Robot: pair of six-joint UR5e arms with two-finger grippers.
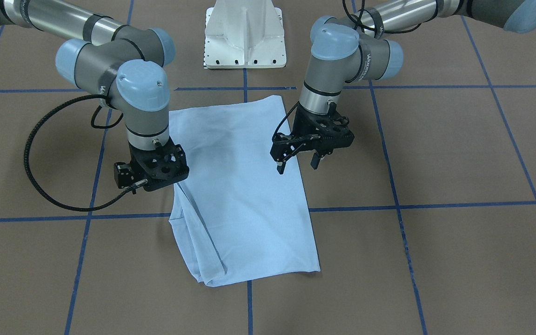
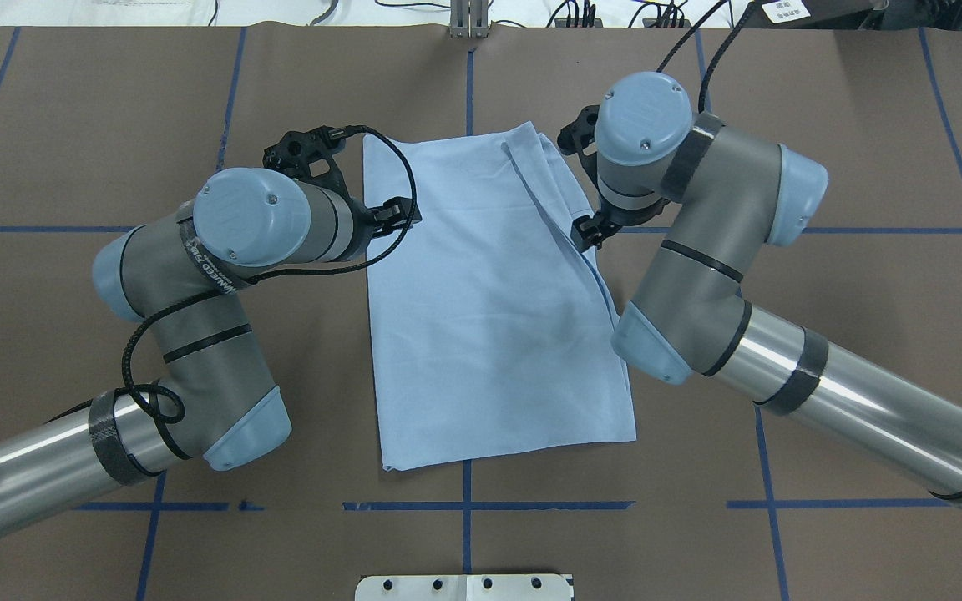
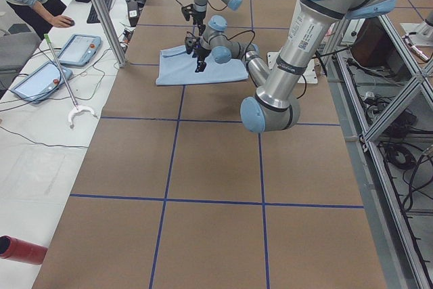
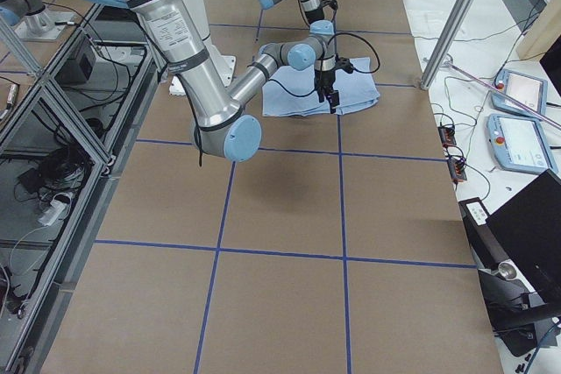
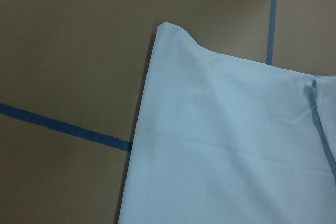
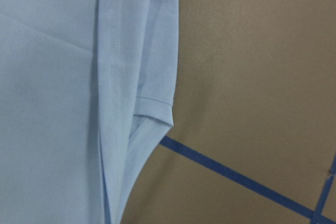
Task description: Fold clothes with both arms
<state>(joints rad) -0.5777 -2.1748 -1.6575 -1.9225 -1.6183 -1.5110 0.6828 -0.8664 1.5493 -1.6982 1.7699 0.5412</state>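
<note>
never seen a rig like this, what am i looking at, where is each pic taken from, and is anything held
Two jointed robot arms, left arm and right arm, work at a brown table marked with blue tape. One picture faces the robot, one looks down from behind it, two look along the table from its ends, two come from wrist cameras. A pale blue T-shirt, folded into a long strip, lies flat between the arms. The left tool hangs open over one long edge, holding nothing. The right tool is at the opposite edge; it is open too, holding nothing.
</note>
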